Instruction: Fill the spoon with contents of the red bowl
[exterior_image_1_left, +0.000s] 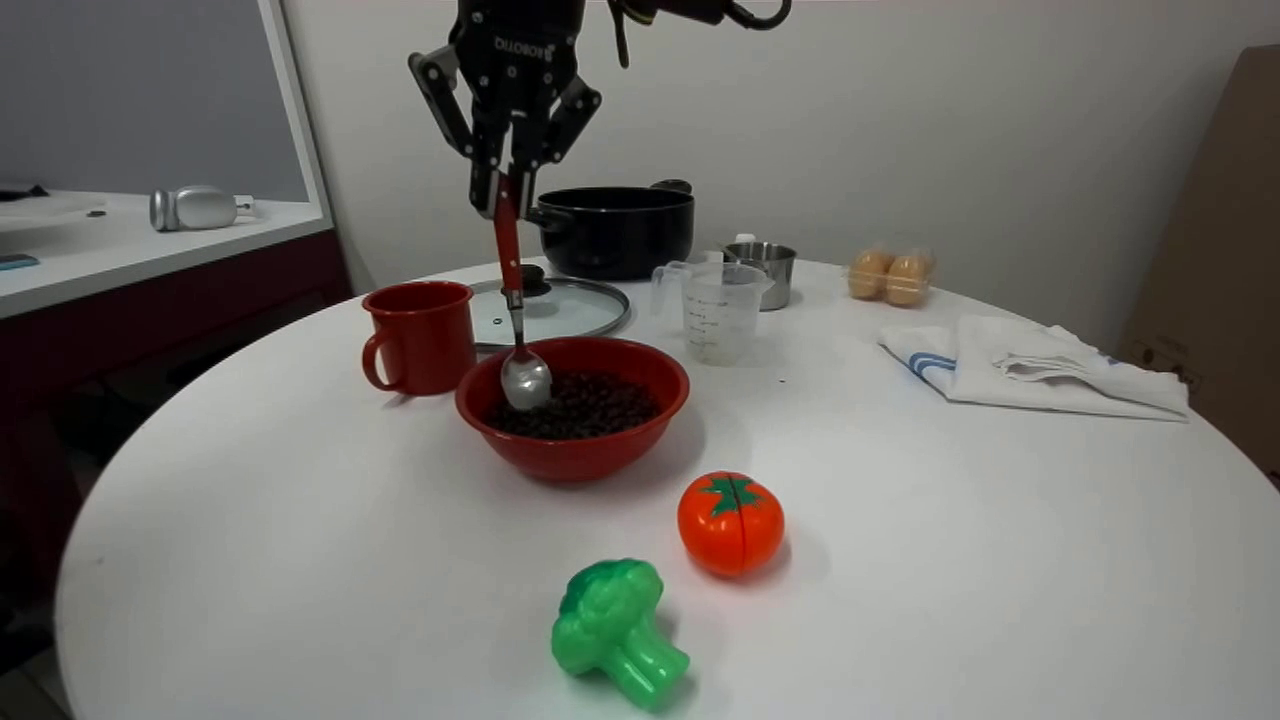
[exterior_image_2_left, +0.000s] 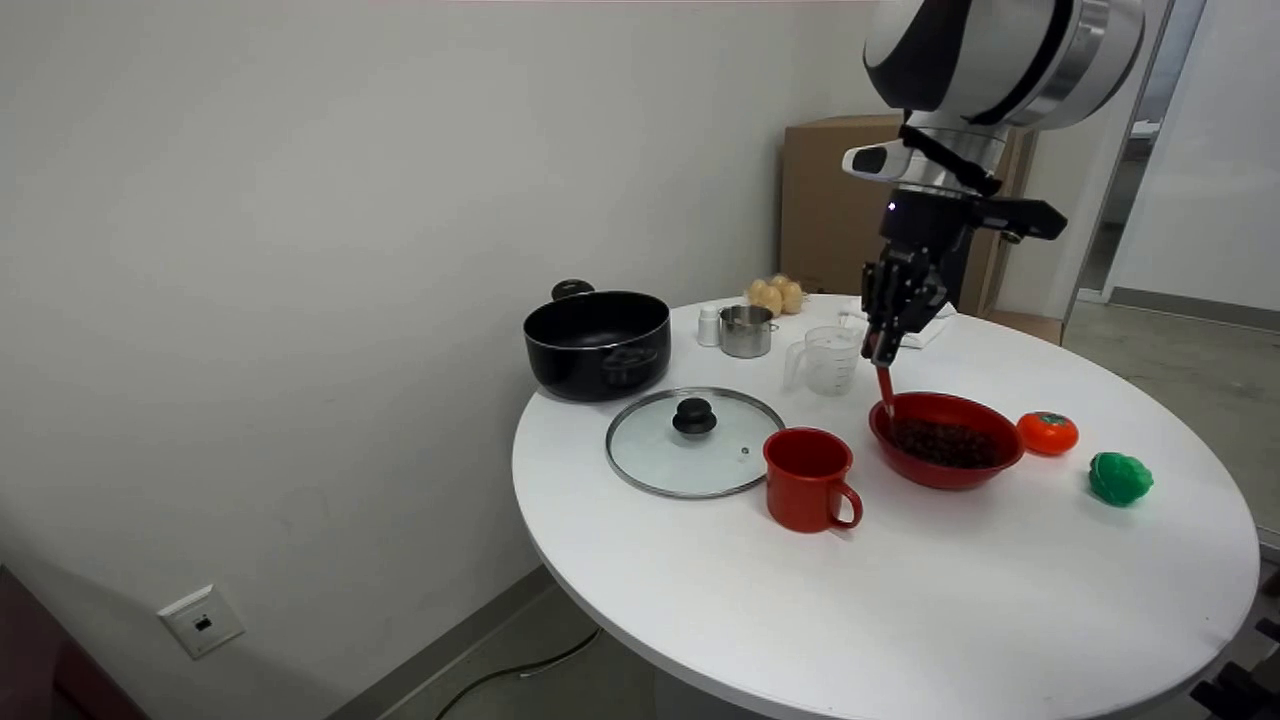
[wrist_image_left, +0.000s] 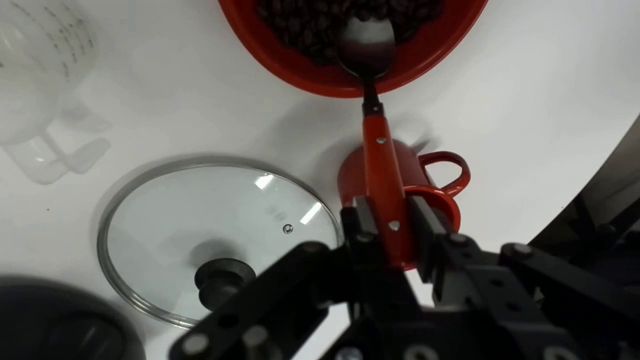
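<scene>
Narrow gap between mug (exterior_image_1_left: 430, 345) and bowl (exterior_image_1_left: 575, 458)

A round clear-glass lid (exterior_image_2_left: 695, 450) (black-knobbed) lies between a cylindrical red mug (exterior_image_2_left: 803, 492) and a round black pot (exterior_image_2_left: 572, 368).

Red-handled spoon (exterior_image_1_left: 511, 275), head down in red bowl (exterior_image_1_left: 578, 460), dark beans (exterior_image_1_left: 600, 405) inside

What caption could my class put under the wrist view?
The gripper holds the red-handled spoon with its metal end inside the red bowl of dark beans.
</scene>
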